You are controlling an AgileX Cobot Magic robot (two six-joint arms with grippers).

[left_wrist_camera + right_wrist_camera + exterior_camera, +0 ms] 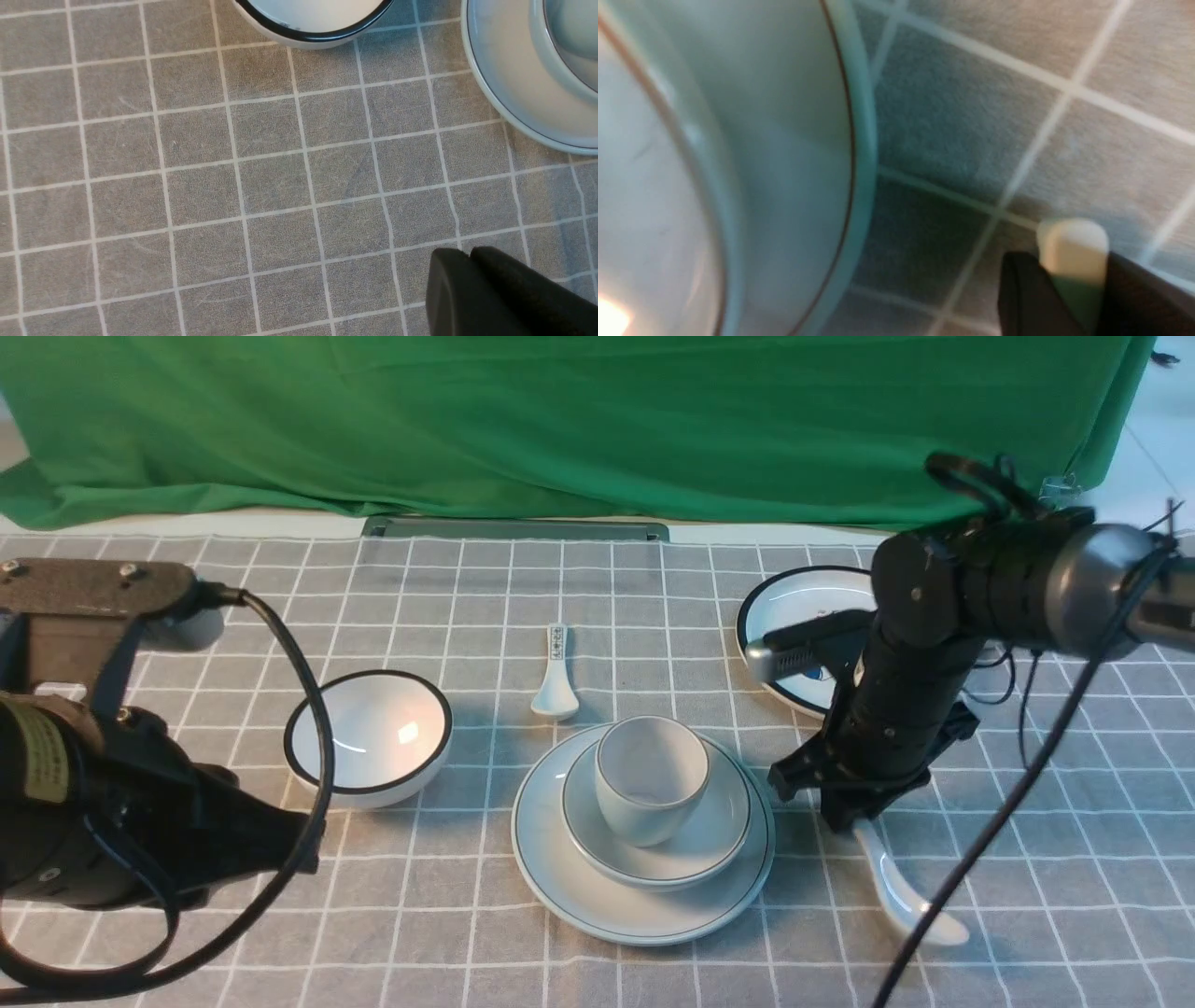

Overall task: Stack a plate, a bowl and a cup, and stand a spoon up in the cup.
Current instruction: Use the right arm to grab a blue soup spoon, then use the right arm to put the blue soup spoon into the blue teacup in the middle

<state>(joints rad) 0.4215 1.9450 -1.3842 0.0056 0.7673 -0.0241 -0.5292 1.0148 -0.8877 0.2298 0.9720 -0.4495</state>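
Clamping the spoon (898,885); right hand (853,818)

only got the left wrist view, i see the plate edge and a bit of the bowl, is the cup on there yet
Observer: Yes. In the front view the cup stands upright in the bowl, which sits on the plate.
Operator: ok and the spoon, cant see it at all
Observer: The spoon is just to the right of the plate, not in the cup. The right gripper is closed on its handle end, with no gap showing in the right wrist view.
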